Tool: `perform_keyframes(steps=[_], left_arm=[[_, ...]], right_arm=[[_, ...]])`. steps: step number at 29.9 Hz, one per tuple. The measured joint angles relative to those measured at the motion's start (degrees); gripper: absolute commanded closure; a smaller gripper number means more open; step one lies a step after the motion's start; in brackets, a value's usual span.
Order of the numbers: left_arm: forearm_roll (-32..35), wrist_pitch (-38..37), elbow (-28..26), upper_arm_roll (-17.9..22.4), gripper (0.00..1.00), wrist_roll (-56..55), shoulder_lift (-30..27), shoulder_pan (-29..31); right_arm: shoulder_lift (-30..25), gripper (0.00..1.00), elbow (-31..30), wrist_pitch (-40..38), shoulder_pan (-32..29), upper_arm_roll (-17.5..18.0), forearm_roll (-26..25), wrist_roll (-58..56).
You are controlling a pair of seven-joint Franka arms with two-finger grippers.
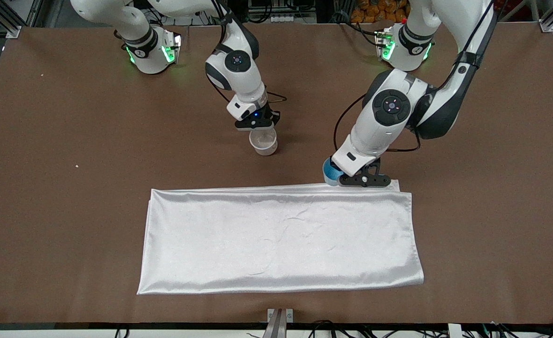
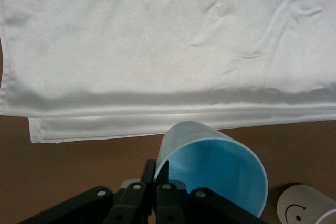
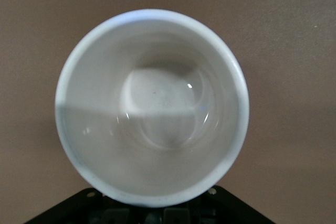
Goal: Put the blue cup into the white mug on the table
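Gripping the blue cup (image 1: 331, 172) by its rim with the left gripper (image 1: 365, 180), fingers clamped together on the wall, just at the cloth's (image 1: 281, 237) edge toward the left arm's end of the tabletop (image 1: 70, 211). Letting go of the white mug (image 1: 263, 141) with the right gripper (image 1: 256, 124), opening at its rim, mouth up and empty, farther from the front camera than the cloth. Probably carrying the cup over to the mug next: keeping it upright, centring it above the mug's mouth, lowering straight down, releasing only once seated. Counting: one cup, one mug, one folded cloth, two grippers.
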Motion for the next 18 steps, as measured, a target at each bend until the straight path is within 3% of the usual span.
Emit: perform_keyframes(steps=[2, 7, 18], left_arm=[[0.0, 0.0, 0.5, 0.0, 1.0, -0.8, 0.4, -0.3], [0.0, 0.0, 1.7, 0.0, 1.0, -2.2, 1.3, -1.3], [0.1, 0.0, 2.6, 0.0, 1.0, -5.0, 2.0, -3.2]], right_arm=[[0.2, 0.27, 0.2, 0.1, 0.0, -0.1, 0.0, 1.5], [0.2, 0.02, 0.7, 0.1, 0.0, -0.2, 0.0, 4.5], [-0.9, 0.0, 2.6, -3.5, 0.0, -0.3, 0.0, 5.8]])
